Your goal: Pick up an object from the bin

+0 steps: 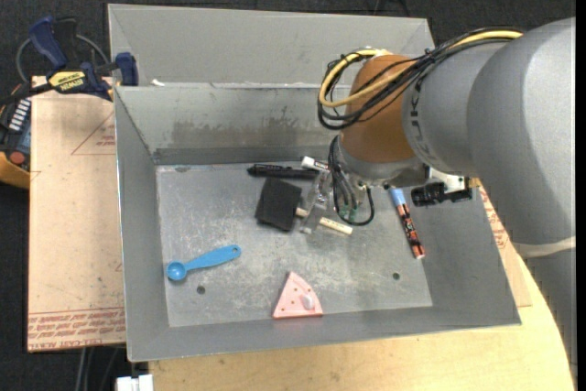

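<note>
Nothing is lifted yet: the gripper hangs at three o'clock of the black block (open or closed, I cannot tell).

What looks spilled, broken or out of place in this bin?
Nothing stands out. The blue spoon, pink wedge, black block, black marker and red pen lie loose and whole on the bin floor; the gripper is beside the black block.

Dark lettering runs up the grey arm beside its orange cover, perhaps part of a brand name, but it cannot be read. The red-and-black marker carries print too small to make out.
</note>
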`<state>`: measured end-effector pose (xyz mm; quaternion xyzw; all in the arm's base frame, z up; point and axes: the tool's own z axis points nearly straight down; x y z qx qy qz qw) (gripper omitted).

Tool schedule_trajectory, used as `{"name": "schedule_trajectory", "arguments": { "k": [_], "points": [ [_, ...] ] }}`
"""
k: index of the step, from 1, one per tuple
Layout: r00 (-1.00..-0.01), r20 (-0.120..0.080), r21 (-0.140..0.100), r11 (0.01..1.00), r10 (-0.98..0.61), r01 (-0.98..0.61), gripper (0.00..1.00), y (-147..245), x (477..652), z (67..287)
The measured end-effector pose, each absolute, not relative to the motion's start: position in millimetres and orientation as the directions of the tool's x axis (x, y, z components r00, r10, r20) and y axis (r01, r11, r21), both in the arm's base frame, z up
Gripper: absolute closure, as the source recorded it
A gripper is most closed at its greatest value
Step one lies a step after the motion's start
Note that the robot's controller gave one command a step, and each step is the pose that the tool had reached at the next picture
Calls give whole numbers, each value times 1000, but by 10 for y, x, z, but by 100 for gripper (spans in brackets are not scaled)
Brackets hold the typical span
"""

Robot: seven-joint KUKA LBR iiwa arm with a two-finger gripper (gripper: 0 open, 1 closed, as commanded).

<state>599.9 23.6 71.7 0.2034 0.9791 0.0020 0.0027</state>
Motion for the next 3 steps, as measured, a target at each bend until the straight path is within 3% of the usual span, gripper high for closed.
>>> {"name": "schedule_trajectory", "arguments": {
  "k": [1,3],
  "points": [
    [-917,0,4,917,398,398,100,236,5987,787],
    [-918,-5,6,918,397,397,100,236,6000,1129]
  ]
}}
